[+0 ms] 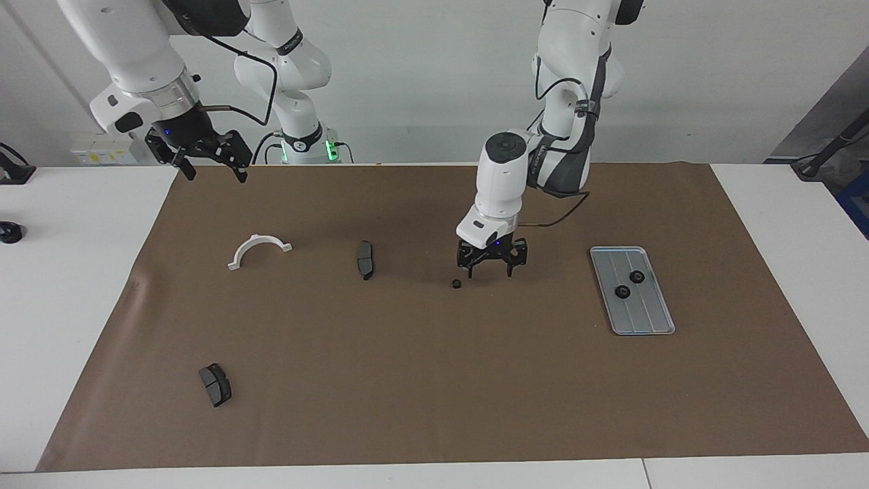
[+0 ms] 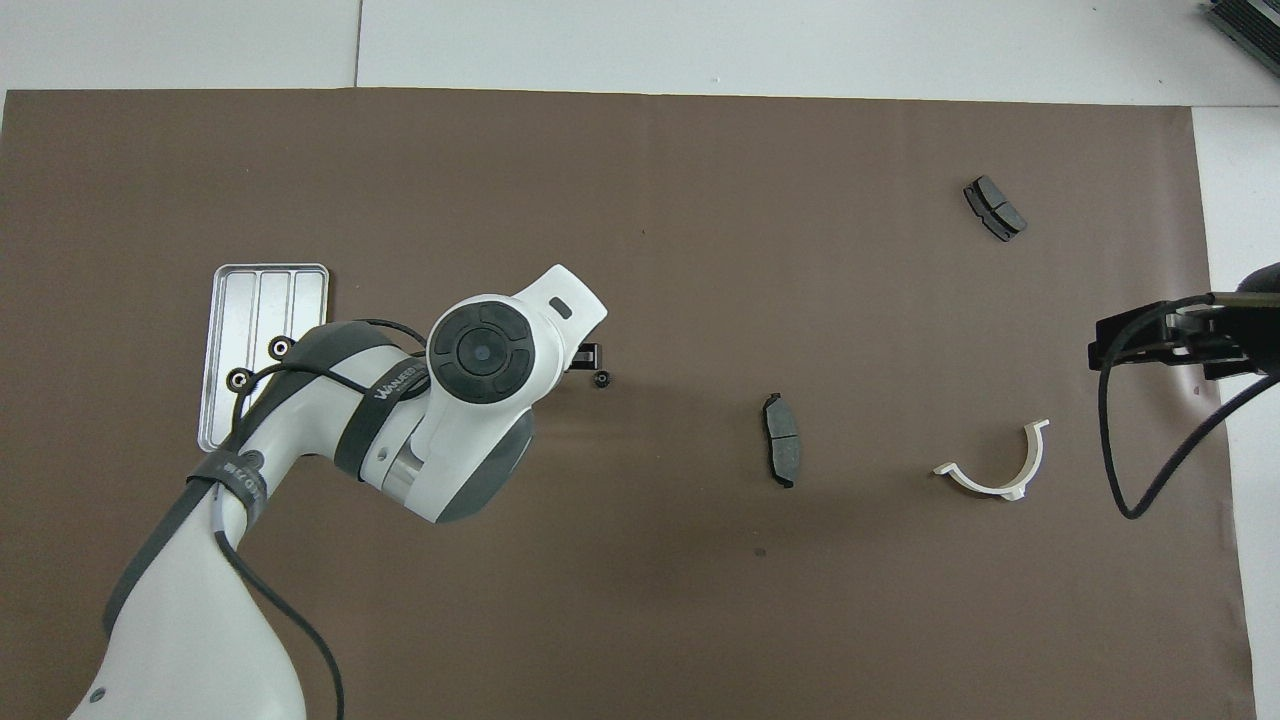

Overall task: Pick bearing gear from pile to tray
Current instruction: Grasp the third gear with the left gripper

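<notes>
The left arm is stretched out from its base toward the middle of the table, its forearm angled down and its wrist turned so that the left gripper points straight down, held low with its fingers spread apart. The right arm is raised at its own end, and the right gripper is held high, pointing down, fingers parted and empty.
</notes>
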Robot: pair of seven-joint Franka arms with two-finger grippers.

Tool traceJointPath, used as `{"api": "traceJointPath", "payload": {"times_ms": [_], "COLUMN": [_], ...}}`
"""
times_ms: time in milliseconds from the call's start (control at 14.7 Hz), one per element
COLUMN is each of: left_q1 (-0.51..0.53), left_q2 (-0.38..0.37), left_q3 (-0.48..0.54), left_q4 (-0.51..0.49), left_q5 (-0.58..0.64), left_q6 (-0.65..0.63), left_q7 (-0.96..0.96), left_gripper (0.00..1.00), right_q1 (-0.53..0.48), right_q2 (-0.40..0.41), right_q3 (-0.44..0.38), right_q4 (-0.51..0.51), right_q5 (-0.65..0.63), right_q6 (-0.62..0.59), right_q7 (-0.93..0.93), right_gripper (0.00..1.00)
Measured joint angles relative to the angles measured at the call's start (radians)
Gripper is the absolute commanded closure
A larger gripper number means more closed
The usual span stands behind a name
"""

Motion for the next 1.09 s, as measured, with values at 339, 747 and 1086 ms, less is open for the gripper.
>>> {"api": "traceJointPath", "payload": {"times_ms": [339, 747, 1086], "left_q1": [-0.042, -0.057, -0.058], "left_q2": [0.084, 0.113, 0.114], "left_q3": [-0.001, -0.002, -0.002], "left_q4": [0.061, 0.052, 0.032], "left_q5": [0.0, 0.0, 0.0], "left_q6": [0.022, 0.068, 0.093], "left_q7": [-0.031, -0.032, -0.032], "left_gripper": [0.18, 0.2, 0.28], "right_q1": [0.001, 0.004, 0.004], "right_q2": [0.0, 0.0, 0.0], "right_q3": [0.001, 0.009, 0.009], "right_q4": [-0.001, -0.001, -0.001], "right_q5": [0.002, 0.003, 0.003], "right_q6": [0.0, 0.0, 0.0], "right_q7": [0.001, 0.001, 0.001], "right_gripper": [0.0, 0.0, 0.0]}}
